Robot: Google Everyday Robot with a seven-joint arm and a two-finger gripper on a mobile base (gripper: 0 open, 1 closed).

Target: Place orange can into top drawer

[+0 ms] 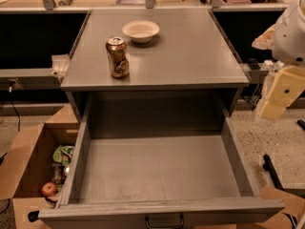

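Count taken: one orange can (117,57), one white bowl (140,30), one drawer (157,168), one claw (279,98), one cardboard box (28,161).

Orange can: recorded upright on the grey desk (190,56), left of centre and towards the front edge of the top. The body is noted as golden-orange and shiny, with a silver top. The waist is dented and pinched in, so the outline is narrower in the middle than at either end. The can is placed above and behind the open drawer.

White bowl: set behind the can and slightly to its right, near but apart. It is round, shallow and wider than the can.

Drawer: pulled out below the desk top, wide and shallow, grey inside and out. One small dark handle (164,221) is fitted at the middle of the front panel.

Claw: found at the right edge of the view, beyond the desk's right side and about level with the front of the top, well apart from the can. Pale yellow parts are seen hanging below a white arm (290,30). The claw is spread wide.

Cardboard box: stood on the floor just left of the drawer, flaps open. One red apple (48,189) and one green packet (62,154) are made out among its contents.
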